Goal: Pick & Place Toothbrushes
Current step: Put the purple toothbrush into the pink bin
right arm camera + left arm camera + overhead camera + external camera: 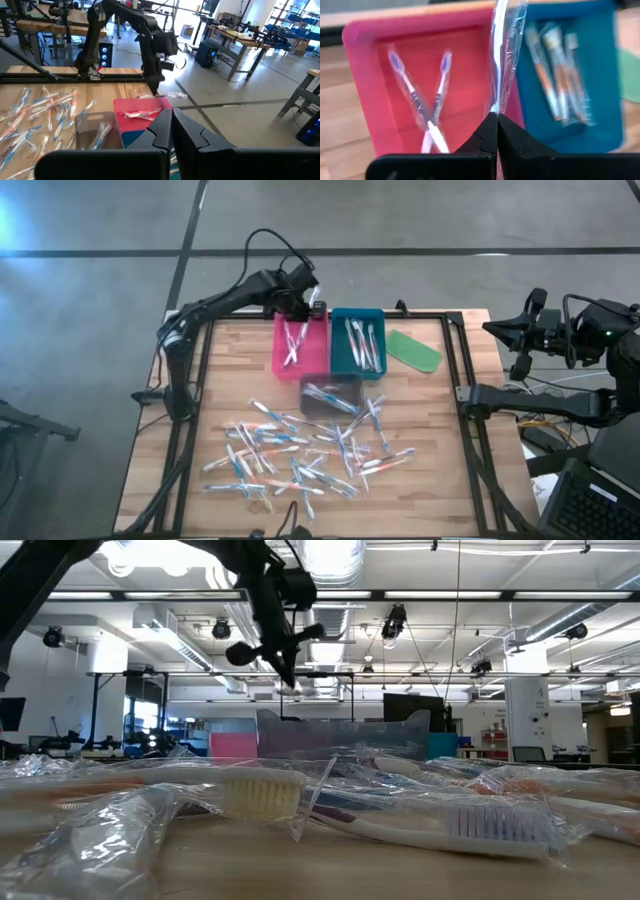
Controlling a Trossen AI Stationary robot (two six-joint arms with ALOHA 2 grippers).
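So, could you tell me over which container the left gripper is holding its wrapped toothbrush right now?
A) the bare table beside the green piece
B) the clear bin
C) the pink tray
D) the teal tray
C: the high view shows the left gripper shut on a wrapped toothbrush above the far edge of the pink tray, which already holds two crossed brushes, with the teal tray beside it.

A pink rectangular plastic tray (300, 348), a teal rectangular plastic tray (357, 345) and a smoky clear plastic tray (330, 393) are seen on pale striped wood planks (440, 470). A flat green oblong piece (413, 350) is seen. Clear-wrapped whitish toothbrushes (300, 455) are accented blue, orange and pink.
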